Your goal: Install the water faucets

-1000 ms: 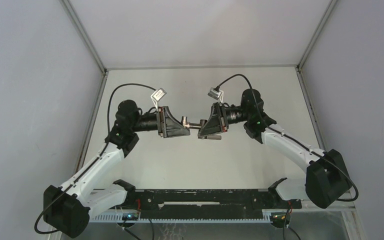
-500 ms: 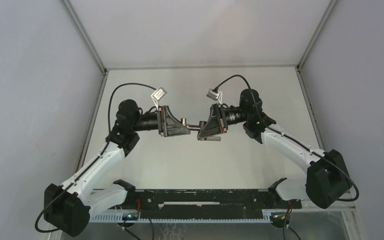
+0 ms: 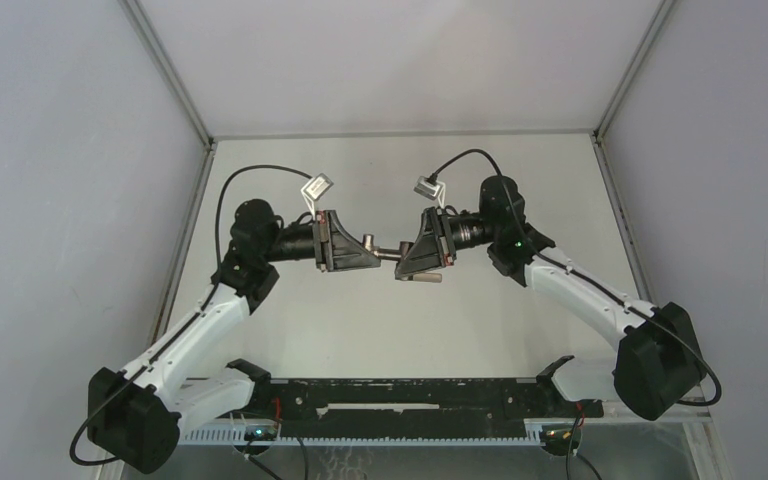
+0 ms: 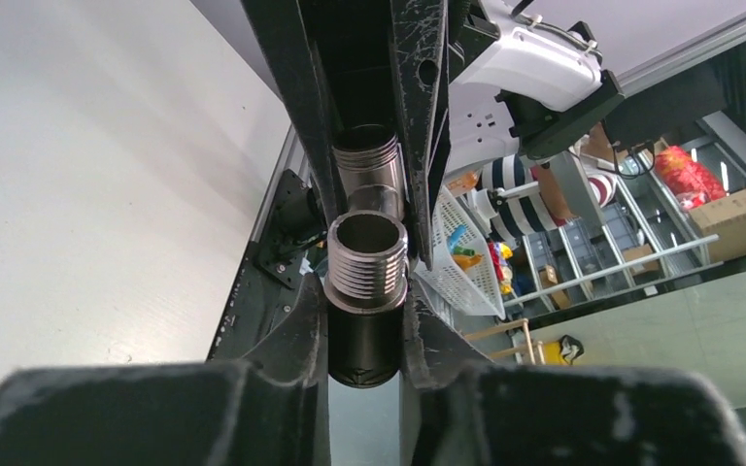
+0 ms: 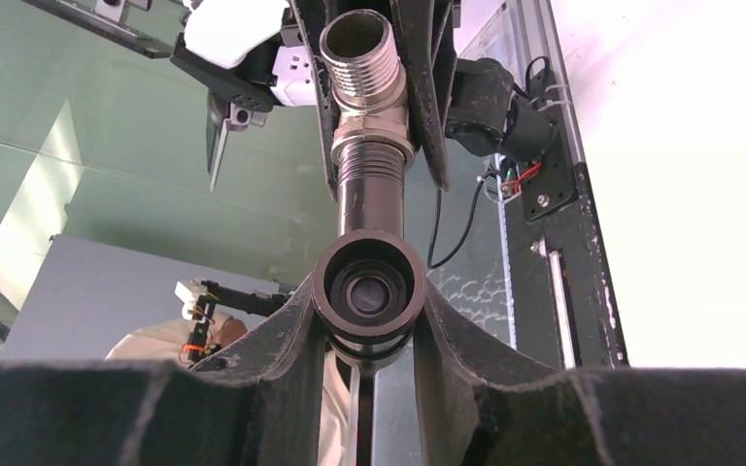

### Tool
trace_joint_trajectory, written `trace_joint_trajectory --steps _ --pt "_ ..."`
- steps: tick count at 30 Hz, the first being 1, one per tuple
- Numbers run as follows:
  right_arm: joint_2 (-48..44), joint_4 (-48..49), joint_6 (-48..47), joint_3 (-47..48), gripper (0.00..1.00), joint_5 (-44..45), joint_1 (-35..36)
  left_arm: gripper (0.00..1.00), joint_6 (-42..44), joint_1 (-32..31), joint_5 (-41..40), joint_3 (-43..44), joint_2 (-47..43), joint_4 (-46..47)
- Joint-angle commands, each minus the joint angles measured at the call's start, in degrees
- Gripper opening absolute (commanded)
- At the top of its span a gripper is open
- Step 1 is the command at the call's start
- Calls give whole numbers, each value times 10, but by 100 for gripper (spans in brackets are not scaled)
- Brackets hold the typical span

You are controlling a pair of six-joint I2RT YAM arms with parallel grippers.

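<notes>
Currently we see the faucet point(image 3: 388, 250) level above the table point(image 3: 380, 330), long axis left-to-right, left gripper point(image 3: 372, 256) clamping its silvery fitting point(image 4: 367, 262), right gripper point(image 3: 405, 258) clamping its dark tap piece point(image 5: 369, 286).

Left arm point(image 3: 195, 325) and right arm point(image 3: 580, 292) reach inward, tip to tip.
Wrists lie level, facing each other; left gripper point(image 3: 376, 258) is clamped tight, right gripper point(image 3: 400, 263) clamped a little wider.

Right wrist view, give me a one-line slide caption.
Right gripper clamps the dark tap while the left gripper holds the silver threaded fitting.
</notes>
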Motion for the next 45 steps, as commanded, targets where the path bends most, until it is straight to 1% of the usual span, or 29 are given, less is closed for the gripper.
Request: trace_joint_trajectory --steps 1,4,6,8,10,11,12,14,15,17,18,20,22,24,27,31,35,37,38,39,41,45 --pt "-22 21 -19 30 0 -11 8 1 -5 0 -3 22 1 25" --pt "-19 28 -3 30 0 -12 7 0 -3 0 -5 19 -2 30" --pt "-12 52 33 30 0 -14 4 0 6 0 -10 16 -10 35" --pt "1 90 111 30 0 -13 -1 0 34 0 -17 12 -26 28" --pt "15 118 197 30 0 -21 -7 0 83 0 -18 14 -43 -9" --pt "20 123 230 29 0 -25 -10 0 117 0 -21 18 -49 -46" --pt "22 132 272 25 4 -29 -11 0 160 0 -30 24 -55 -87" --pt "26 167 342 9 15 -34 -15 0 203 0 -48 24 -65 -123" --pt "29 207 385 -6 28 -35 -16 0 214 0 -55 22 -70 -125" --pt "28 268 437 -25 45 -34 -20 0 228 0 -79 14 -81 -126" --pt "25 276 441 -28 51 -33 -20 0 232 0 -93 11 -87 -124" --pt "14 266 423 -29 61 -27 -21 0 220 0 -98 4 -89 -107" --pt "2 249 393 -28 66 -18 -24 0 200 1 -107 3 -83 -101" --pt "-10 222 362 -28 70 -7 -28 0 193 3 -115 14 -67 -133" --pt "-26 171 319 -25 72 5 -36 0 184 7 -103 27 -45 -156" --pt "-41 171 310 -25 73 15 -40 0 174 9 -90 27 -32 -156" --pt "-62 160 282 -25 72 49 -52 0 152 9 -76 30 -18 -156" --pt "-78 90 227 -12 72 66 -61 0 143 10 -70 35 -5 -169" --pt "-83 18 176 2 73 74 -66 0 138 12 -66 36 1 -174" --pt "-87 -94 119 21 72 87 -70 0 131 14 -63 36 6 -174" --pt "-94 -235 21 47 73 126 -77 0 114 22 -58 33 10 -165" --pt "-88 -359 -75 53 72 144 -116 0 43 46 -53 33 17 -150"
